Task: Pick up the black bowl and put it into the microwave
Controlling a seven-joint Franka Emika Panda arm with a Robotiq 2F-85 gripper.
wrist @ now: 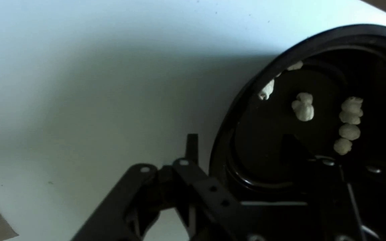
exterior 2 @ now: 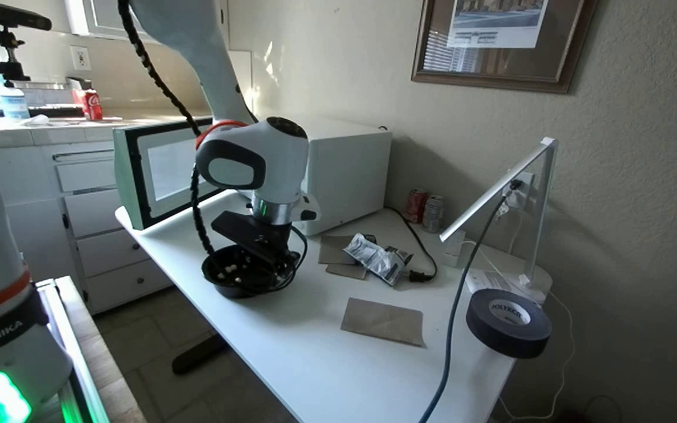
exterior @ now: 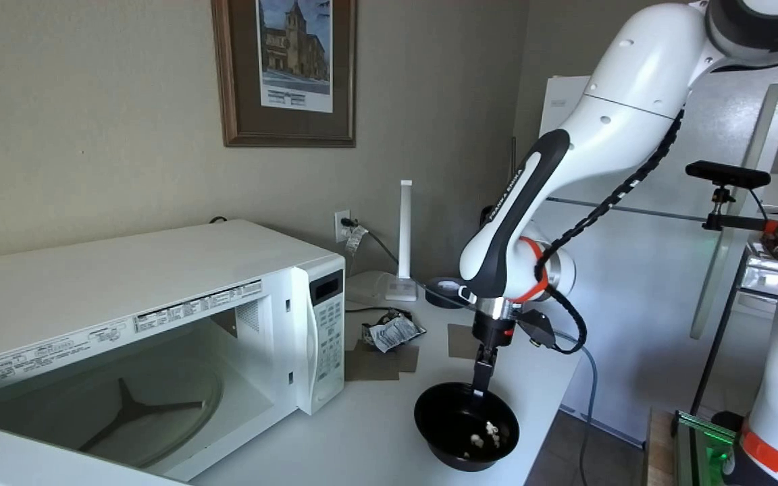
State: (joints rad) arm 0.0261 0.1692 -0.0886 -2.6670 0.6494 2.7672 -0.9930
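- Plainly, in the wrist view the jaws stand wide across one side of the bowl (wrist: pixel 325 110), one outside the rim, one over the inside; the bowl sits on the tabletop (wrist: pixel 95 110).
- I judge it stiff and fairly light, its gloss likely slippery; the lip between the jaws is the place to grip, though held from one side it may droop.
- Pale bits (wrist: pixel 303 108) lie in it near the inner jaw, so carry it level.
- In an exterior view the microwave (exterior: pixel 193 280) stands open, well apart from the jaws on the picture's left; its turntable (exterior: pixel 179 428) shows within. Sill and top edge look easy to clip, so lift first, then go in level.
- There too, the tabletop's edge runs close past the bowl, on the jaws' side away from the microwave; a nudge that way risks a fall.
- In an exterior view the cable (exterior 2: pixel 195 205) hangs beside the jaws, their tips hidden; the door (exterior 2: pixel 165 169) juts out beyond, so the path should curve inside it.
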